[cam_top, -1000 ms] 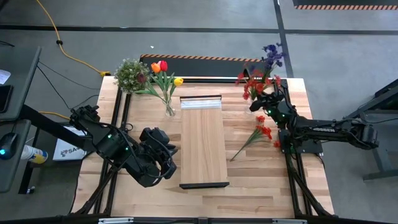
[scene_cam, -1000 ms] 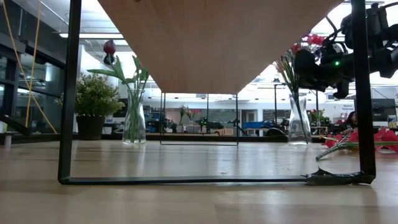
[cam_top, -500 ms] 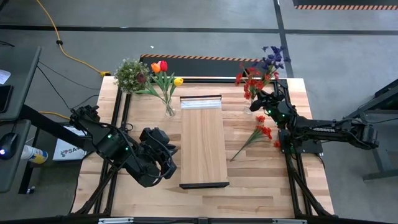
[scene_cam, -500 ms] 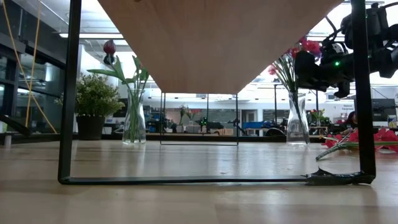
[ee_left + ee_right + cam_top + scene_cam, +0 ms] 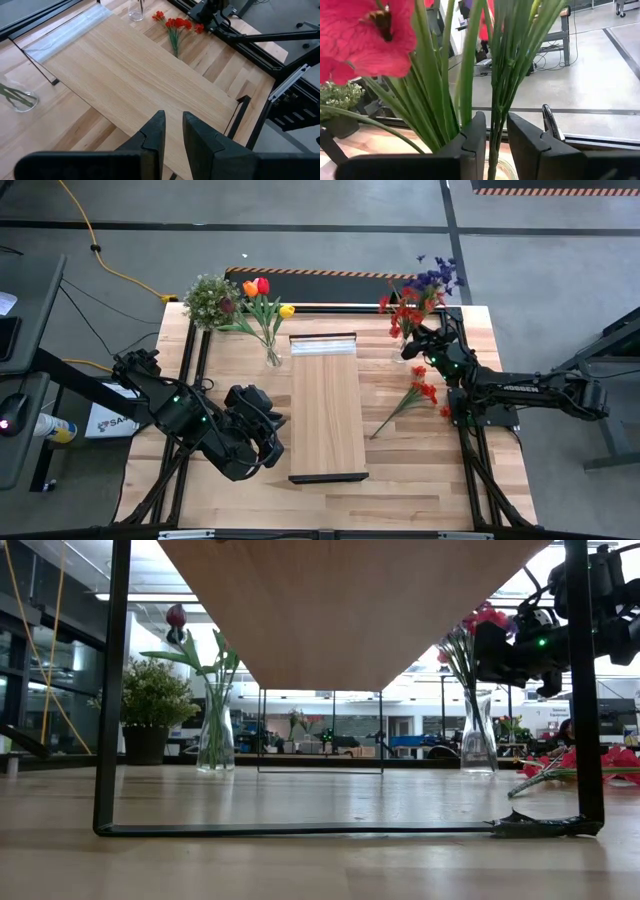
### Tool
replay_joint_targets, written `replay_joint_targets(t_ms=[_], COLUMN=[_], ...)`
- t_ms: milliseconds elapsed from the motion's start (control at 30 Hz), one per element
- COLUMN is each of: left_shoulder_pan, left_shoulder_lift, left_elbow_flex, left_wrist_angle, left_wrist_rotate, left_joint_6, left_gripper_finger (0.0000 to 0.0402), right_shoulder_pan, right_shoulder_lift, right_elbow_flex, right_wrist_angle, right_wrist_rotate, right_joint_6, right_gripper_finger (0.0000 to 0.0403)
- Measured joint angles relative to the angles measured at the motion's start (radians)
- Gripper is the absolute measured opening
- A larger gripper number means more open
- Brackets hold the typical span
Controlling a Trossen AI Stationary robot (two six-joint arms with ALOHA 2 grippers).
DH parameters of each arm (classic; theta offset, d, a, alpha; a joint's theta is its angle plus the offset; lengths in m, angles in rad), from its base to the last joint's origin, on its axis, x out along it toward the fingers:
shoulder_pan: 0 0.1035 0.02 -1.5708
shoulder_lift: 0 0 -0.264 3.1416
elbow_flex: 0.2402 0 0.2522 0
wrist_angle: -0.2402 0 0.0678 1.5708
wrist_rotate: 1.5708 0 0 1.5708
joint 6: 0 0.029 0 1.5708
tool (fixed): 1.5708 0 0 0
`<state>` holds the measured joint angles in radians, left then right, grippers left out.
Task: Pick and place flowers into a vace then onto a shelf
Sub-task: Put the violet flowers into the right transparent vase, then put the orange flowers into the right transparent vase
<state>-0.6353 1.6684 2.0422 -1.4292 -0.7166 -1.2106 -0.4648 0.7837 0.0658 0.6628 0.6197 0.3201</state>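
At upper right of the high view, with the right gripper (image 5: 412,345) pinched narrowly on stems of the flowers (image 5: 412,305) in the vase (image 5: 478,745): seat stems fully, release slowly, retract without snagging blossoms. Leave left gripper (image 5: 262,442), slightly parted and empty, lower left.

A white box (image 5: 103,421) on the floor at nine o'clock beside the table shows a word starting with "SA".
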Motion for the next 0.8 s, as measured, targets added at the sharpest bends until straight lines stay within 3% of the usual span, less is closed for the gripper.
replay_joint_targets(t_ms=[433, 800], left_shoulder_pan=[0.000, 0.000], left_shoulder_lift=[0.000, 0.000], left_elbow_flex=[0.000, 0.000], left_wrist_angle=[0.000, 0.000], left_wrist_rotate=[0.000, -0.001], left_joint_6=[0.002, 0.001], left_gripper_finger=[0.0101, 0.0101], right_shoulder_pan=[0.000, 0.000], right_shoulder_lift=[-0.075, -0.118], right_elbow_flex=[0.000, 0.000], right_wrist_angle=[-0.004, -0.082], right_wrist_rotate=[-0.033, -0.033], right_joint_6=[-0.095, -0.122], right_gripper_finger=[0.0148, 0.0166])
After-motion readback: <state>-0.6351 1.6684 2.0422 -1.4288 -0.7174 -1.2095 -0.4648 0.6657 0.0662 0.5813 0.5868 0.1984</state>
